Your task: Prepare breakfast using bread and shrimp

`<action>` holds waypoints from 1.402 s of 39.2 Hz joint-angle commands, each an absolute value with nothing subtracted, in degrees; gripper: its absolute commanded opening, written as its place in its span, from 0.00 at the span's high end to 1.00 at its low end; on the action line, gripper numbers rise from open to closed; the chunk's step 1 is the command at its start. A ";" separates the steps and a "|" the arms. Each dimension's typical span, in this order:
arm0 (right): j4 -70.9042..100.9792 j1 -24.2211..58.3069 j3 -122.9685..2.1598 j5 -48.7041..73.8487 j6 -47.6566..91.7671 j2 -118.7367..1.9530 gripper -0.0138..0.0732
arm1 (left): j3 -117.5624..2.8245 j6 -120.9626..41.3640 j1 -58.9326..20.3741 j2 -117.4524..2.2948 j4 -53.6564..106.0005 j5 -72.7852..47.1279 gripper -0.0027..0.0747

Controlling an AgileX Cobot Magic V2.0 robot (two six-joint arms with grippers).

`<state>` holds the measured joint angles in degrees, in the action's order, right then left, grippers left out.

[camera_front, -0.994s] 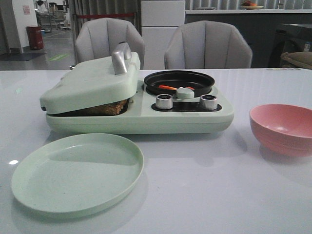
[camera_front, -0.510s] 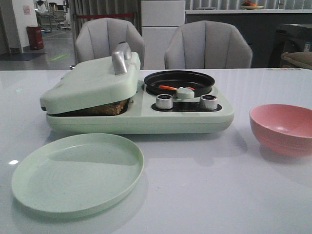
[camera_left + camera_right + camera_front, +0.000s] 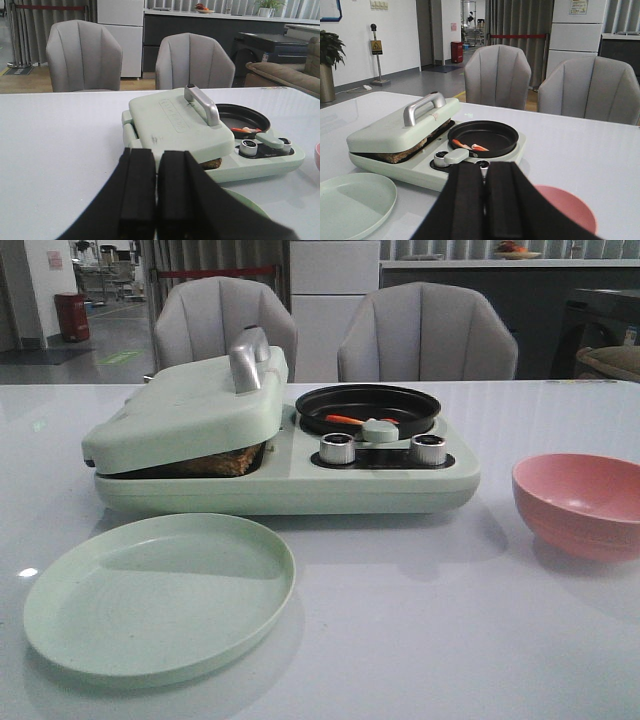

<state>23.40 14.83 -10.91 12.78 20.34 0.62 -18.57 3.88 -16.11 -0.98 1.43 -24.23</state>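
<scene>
We see both pincers only in wrist views. Left pincer [image 3: 156, 190] has its pads pressed together, nothing between them; right pincer [image 3: 484, 200] likewise closed & empty. Both hang back from the breakfast maker [image 3: 285, 475], our landmark.

Bread [image 3: 215, 462] sits under the maker's lid [image 3: 190, 410], which rests tilted on it, not fully down. Shrimp [image 3: 347, 420] lie in the black pan [image 3: 367, 408] on the maker's right half. Green plate [image 3: 160, 595] is in front of the maker, pink bowl [image 3: 580, 502] off to its right.

Risks, as we judge: lid must go up by the handle [image 3: 248, 358]; a poor grip could let it drop on the bread. Shrimp are small & curled, so easy to miss or flick out of the pan.

Hidden: most of the bread, slice count unclear; shrimp number too, partly behind the pan handle [image 3: 380, 430]. Front view shows no arms.
</scene>
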 commanded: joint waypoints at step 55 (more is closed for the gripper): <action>23.80 15.03 -12.14 8.93 20.92 0.04 0.68 | 0.59 4.69 -1.48 1.39 -1.41 4.03 0.82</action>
<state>23.40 14.83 -10.82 12.80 20.34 0.64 0.21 4.01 -1.68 0.28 -2.11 0.00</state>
